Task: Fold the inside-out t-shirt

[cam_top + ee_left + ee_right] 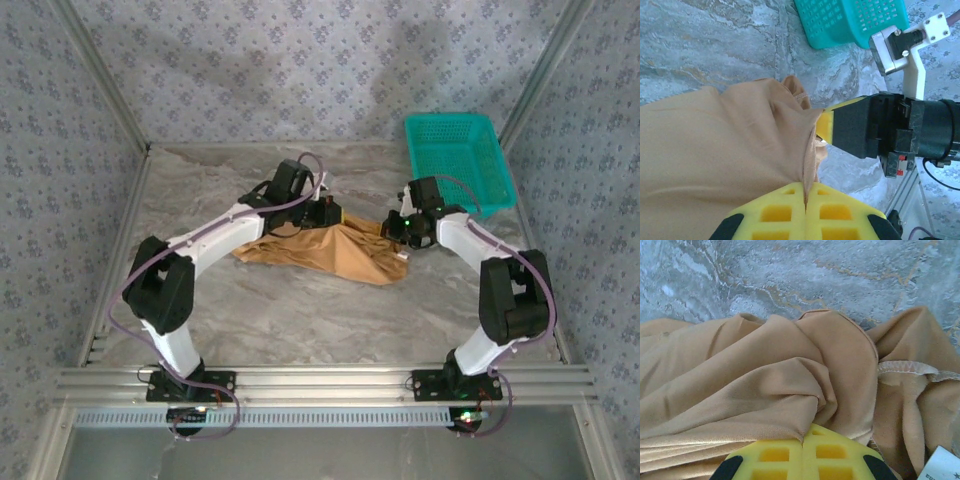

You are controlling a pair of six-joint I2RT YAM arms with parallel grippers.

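Left end effector (805, 194) and right end effector (803, 441) both clamped on shirt (330, 255), middle of tabletop (300, 320). Best to lift evenly, spread toward side edges, no yanking.

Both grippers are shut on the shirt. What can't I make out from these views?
- Wrist views: bunched folds of the crumpled tan cloth t-shirt hide how many layers the left gripper and right gripper pinch.
- Top view: the black wrists cover both pinch points.
- Right wrist view: the small white label is cut off at the bottom-right corner, and its print is too small to read.
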